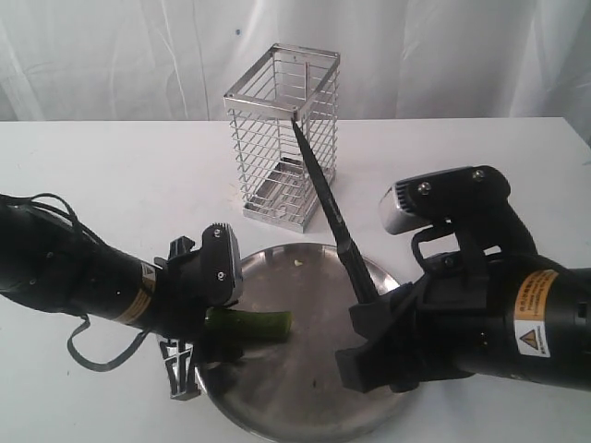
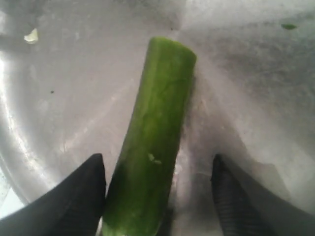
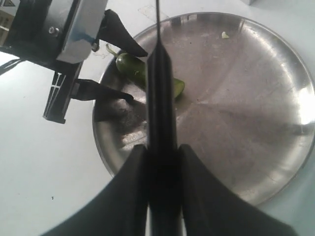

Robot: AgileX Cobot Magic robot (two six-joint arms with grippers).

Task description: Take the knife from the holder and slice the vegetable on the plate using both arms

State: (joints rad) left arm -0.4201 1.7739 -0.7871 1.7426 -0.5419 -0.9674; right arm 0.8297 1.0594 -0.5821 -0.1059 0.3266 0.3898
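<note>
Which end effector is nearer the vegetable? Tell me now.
Left. The left end effector straddles the vegetable on the plate, one finger against it. The right end effector grips the knife off to the side.

a lab-like test setup: bare white table (image 1: 111,166) backed by a draped white sheet (image 1: 138,55).

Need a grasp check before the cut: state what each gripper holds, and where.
Right gripper clamps the knife by its handle. Left gripper straddles the vegetable open, holding nothing.
</note>
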